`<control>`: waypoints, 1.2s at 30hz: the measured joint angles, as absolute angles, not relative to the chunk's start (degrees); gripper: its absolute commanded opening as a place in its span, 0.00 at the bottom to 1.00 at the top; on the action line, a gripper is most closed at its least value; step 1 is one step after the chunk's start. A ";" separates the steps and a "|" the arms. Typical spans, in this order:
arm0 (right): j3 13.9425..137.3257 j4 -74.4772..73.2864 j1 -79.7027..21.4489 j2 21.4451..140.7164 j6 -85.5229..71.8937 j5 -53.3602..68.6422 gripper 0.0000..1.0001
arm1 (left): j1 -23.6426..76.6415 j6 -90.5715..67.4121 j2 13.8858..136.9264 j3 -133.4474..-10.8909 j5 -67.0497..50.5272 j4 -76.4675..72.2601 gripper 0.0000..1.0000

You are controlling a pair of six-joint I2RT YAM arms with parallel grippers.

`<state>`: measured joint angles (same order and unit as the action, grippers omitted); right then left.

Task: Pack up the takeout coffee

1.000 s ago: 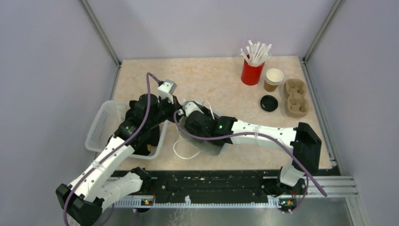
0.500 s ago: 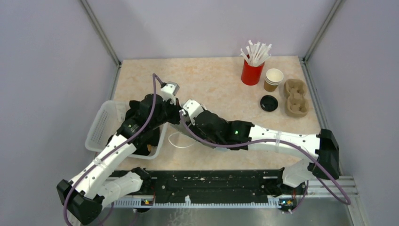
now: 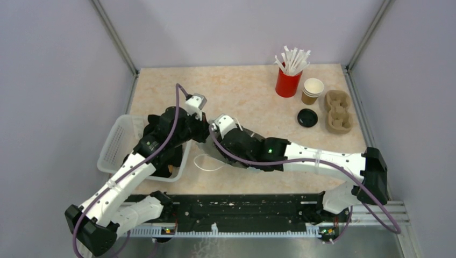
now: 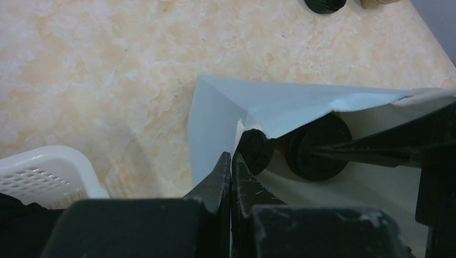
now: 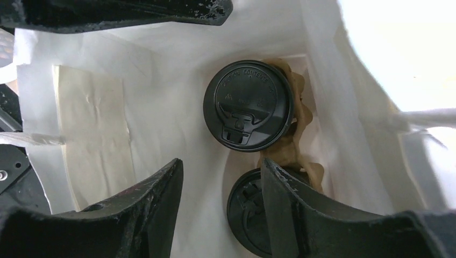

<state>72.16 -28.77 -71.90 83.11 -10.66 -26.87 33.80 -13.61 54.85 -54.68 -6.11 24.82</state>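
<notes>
Two takeout coffee cups with black lids, one (image 5: pixel 248 105) and the other (image 5: pixel 248 212), stand in a brown pulp carrier (image 5: pixel 301 156) inside the pale blue bag (image 4: pixel 226 107). Their lids also show in the left wrist view (image 4: pixel 317 148). My left gripper (image 4: pixel 231 158) is shut on the bag's rim and holds the mouth open. My right gripper (image 5: pixel 221 164) is open and empty inside the bag, just above the cups; its right finger lies over the nearer lid. In the top view both grippers meet at the bag, which is mostly hidden under the arms; its white handle (image 3: pixel 203 161) shows.
At the back right stand a red cup of white straws (image 3: pixel 288 80), an open kraft cup (image 3: pixel 312 88), a loose black lid (image 3: pixel 307 117) and an empty pulp carrier (image 3: pixel 337 112). A white basket (image 3: pixel 115 145) sits at the left under my left arm.
My right arm has raised its gripper a little inside the bag. My left gripper has shifted slightly, still pinching the bag's rim.
</notes>
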 measured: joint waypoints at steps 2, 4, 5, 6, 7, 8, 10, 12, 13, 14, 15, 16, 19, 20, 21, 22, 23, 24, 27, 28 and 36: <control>72.16 -29.21 -71.90 83.26 -12.69 -26.87 0.65 | 33.80 -13.61 54.43 -53.93 -6.90 24.40 0.00; 72.71 -30.09 -71.90 83.88 -14.83 -26.94 0.70 | 33.80 -13.61 53.95 -53.36 -7.49 24.21 0.00; 73.10 -30.48 -71.90 84.40 -16.08 -26.94 0.71 | 33.80 -13.63 53.71 -53.08 -7.84 23.99 0.00; 73.30 -30.50 -71.90 84.93 -17.65 -26.98 0.71 | 33.80 -13.72 53.47 -52.82 -8.19 23.88 0.00; 73.30 -30.57 -71.90 85.19 -18.72 -26.94 0.72 | 33.80 -13.85 53.17 -52.38 -8.47 23.55 0.00; 73.28 -30.70 -71.90 85.43 -19.79 -26.96 0.74 | 33.80 -14.02 52.80 -51.81 -8.67 23.09 0.00; 73.10 -30.52 -71.90 85.73 -21.69 -27.05 0.75 | 33.80 -14.85 51.31 -49.74 -9.13 21.47 0.00; 72.66 -29.98 -71.90 85.78 -23.09 -27.38 0.73 | 33.80 -15.66 49.04 -46.94 -9.23 19.55 0.00; 72.47 -29.67 -71.88 85.78 -23.79 -27.53 0.71 | 33.80 -16.14 48.07 -45.89 -9.21 18.92 0.00; 72.36 -29.58 -71.85 85.78 -24.64 -27.83 0.70 | 33.80 -16.58 46.98 -44.75 -9.19 18.20 0.00; 72.29 -29.50 -71.83 85.80 -25.26 -28.10 0.69 | 33.80 -16.91 46.24 -44.10 -9.19 17.85 0.00; 72.25 -29.36 -71.81 85.80 -25.87 -28.45 0.68 | 33.80 -17.28 45.71 -43.59 -9.19 17.47 0.00; 71.55 -28.84 -71.55 85.80 -28.29 -29.71 0.65 | 33.80 -18.33 44.71 -42.50 -9.21 16.32 0.00; 71.24 -28.67 -71.44 85.80 -28.84 -29.80 0.66 | 33.80 -18.48 44.38 -42.11 -9.34 16.10 0.00; 70.87 -28.36 -71.37 85.78 -29.39 -29.74 0.68 | 33.80 -18.68 43.99 -41.60 -9.41 15.88 0.00; 70.43 -27.86 -71.33 85.78 -29.65 -29.50 0.70 | 33.82 -18.81 43.79 -41.39 -9.43 15.84 0.00; 69.76 -27.09 -71.33 85.67 -29.78 -28.97 0.73 | 33.87 -18.92 43.51 -41.15 -9.43 15.77 0.00; 69.43 -26.81 -71.26 85.56 -29.82 -28.62 0.76 | 33.87 -18.94 43.35 -41.08 -9.41 15.75 0.00; 68.97 -26.46 -71.18 84.55 -30.00 -27.62 0.83 | 33.87 -18.94 43.40 -41.08 -9.43 15.66 0.00; 68.97 -26.39 -71.18 83.90 -30.09 -27.27 0.84 | 33.87 -18.94 43.48 -41.08 -9.47 15.64 0.00; 67.11 -24.21 -70.76 75.99 -30.00 -18.85 0.92 | 33.91 -19.35 44.56 -41.08 -9.04 14.90 0.00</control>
<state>67.11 -24.21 -70.76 75.99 -30.00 -18.85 33.91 -19.35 44.56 -41.08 -9.04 14.90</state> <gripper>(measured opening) 0.910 0.005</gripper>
